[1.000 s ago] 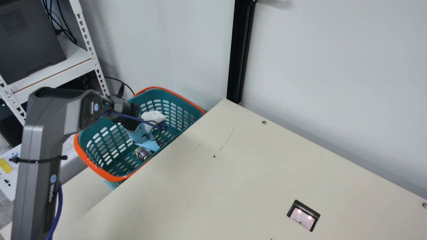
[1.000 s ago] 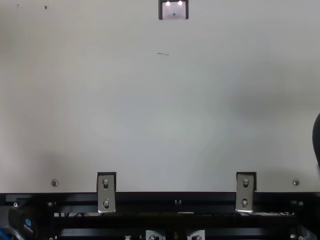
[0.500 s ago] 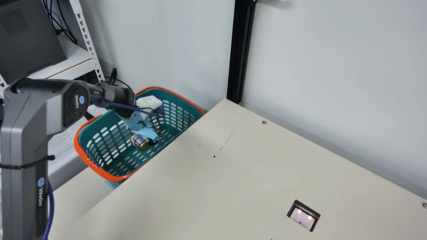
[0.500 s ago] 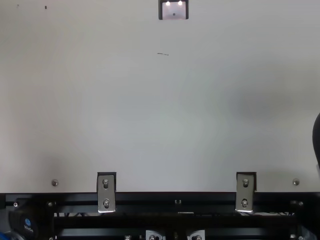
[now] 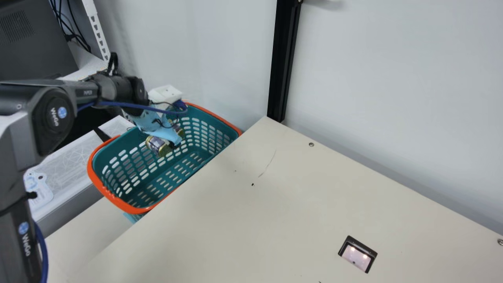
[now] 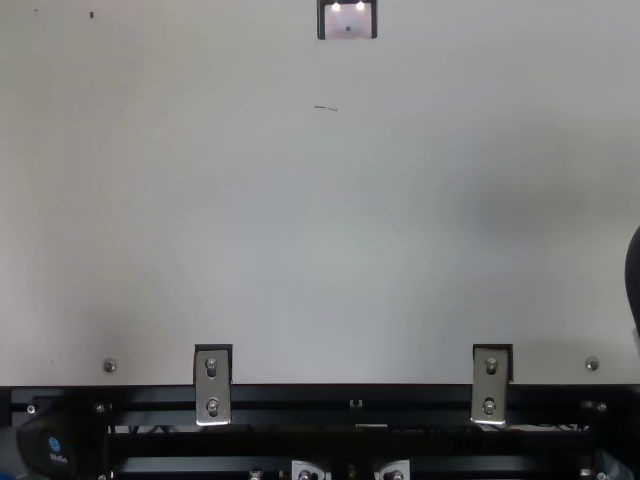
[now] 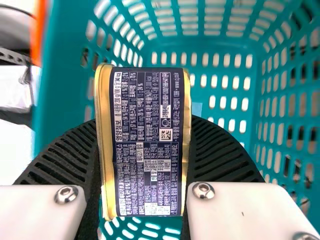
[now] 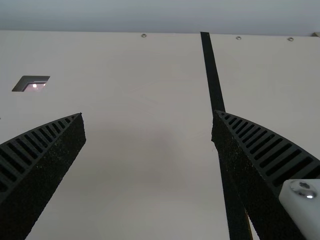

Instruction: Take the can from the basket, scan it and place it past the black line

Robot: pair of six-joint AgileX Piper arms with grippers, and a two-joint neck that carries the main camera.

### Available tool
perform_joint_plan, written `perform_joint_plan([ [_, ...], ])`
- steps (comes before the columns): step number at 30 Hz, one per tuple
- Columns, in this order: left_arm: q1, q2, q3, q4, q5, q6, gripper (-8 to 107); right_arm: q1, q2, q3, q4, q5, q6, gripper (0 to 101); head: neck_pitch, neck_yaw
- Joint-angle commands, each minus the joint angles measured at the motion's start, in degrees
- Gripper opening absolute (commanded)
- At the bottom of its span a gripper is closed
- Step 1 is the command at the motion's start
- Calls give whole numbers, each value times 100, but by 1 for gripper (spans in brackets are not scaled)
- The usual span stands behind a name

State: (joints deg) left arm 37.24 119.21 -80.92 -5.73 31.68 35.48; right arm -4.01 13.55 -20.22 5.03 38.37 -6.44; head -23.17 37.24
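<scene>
Over by the teal basket with the orange rim (image 5: 106, 190), off the side of the cream counter (image 5: 275, 220), the main view gives me the left tool (image 5: 169, 143) angled down with a gold-rimmed, navy-labelled can (image 5: 156, 145) gripped in it. The can sits above the basket's floor, within the outline of its opening; just how high, I can't tell. A blue cable (image 5: 129, 105) loops along the arm. Well apart from them, a lit scanner window (image 5: 357, 255) is set in the counter, and a black post (image 5: 283, 59) stands at its far corner. Looking down in the top view, I see that same scanner window by the far edge, with two metal brackets (image 6: 212, 385) (image 6: 490, 385) fixing the near side to a black rail (image 6: 350, 398). From the left wrist view, the can is pinched between the two black ribbed fingers, its label of fine white print facing the camera, slotted basket walls behind. In the right wrist view, the right tool (image 8: 149, 114) has its fingers spread wide with bare counter between, and the black line (image 8: 214, 80) runs across the surface and behind one finger.
</scene>
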Motion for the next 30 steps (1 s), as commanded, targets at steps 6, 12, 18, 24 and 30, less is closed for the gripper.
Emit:
perform_joint_plan([
  [6, -37, -775, 162, -282, 161, -59, 10, 0, 0, 0, 0, 0, 0, 101, -183, 118],
  [12, -159, -1359, 374, -427, 286, -239, 10, 0, 0, 0, 0, 0, 0, 101, -183, 118],
  [18, -289, -1860, 568, -474, 401, -471, 10, 0, 0, 0, 0, 0, 0, 101, -183, 118],
  [24, -400, -2248, 696, -493, 435, -668, 10, 0, 0, 0, 0, 0, 0, 101, -183, 118],
  [30, -489, -2540, 814, -527, 435, -809, 10, 0, 0, 0, 0, 0, 0, 101, -183, 118],
])
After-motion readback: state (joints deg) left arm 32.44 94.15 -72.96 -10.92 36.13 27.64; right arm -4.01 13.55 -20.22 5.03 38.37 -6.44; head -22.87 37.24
